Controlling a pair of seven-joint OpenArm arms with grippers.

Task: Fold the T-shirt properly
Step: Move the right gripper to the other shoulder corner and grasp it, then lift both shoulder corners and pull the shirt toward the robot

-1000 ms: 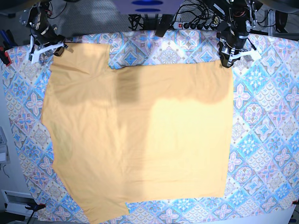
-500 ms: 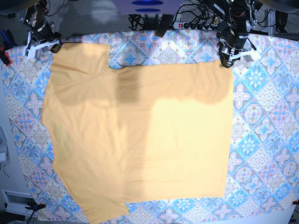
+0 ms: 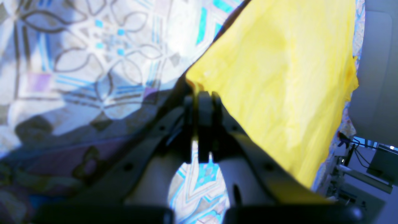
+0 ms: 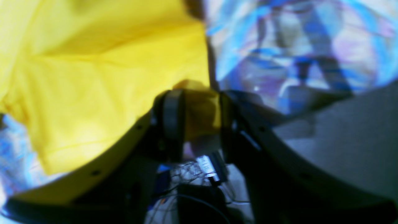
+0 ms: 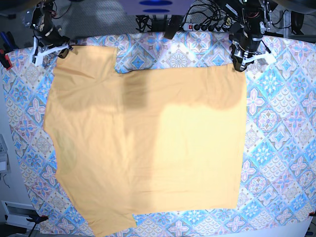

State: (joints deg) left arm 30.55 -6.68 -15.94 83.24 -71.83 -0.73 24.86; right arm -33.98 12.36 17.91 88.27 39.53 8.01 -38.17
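Observation:
The pale orange-yellow T-shirt (image 5: 148, 138) lies spread flat on the patterned tablecloth (image 5: 281, 123), with one sleeve at the lower left. My left gripper (image 5: 240, 64) is at the shirt's far right corner. In the left wrist view it (image 3: 200, 93) is shut on the tip of the yellow cloth (image 3: 279, 77). My right gripper (image 5: 55, 51) is at the shirt's far left corner. In the right wrist view it (image 4: 199, 109) has a bunch of yellow cloth (image 4: 93, 77) between its open fingers. No lettering or tag shows.
A power strip and tangled cables (image 5: 197, 22) run behind the table's far edge. Bare tablecloth borders the shirt on the right and along the near edge.
My right gripper shifted a little up and left, then came back slightly right, with the shirt's far left corner staying in place. The left gripper and the rest of the shirt have not moved.

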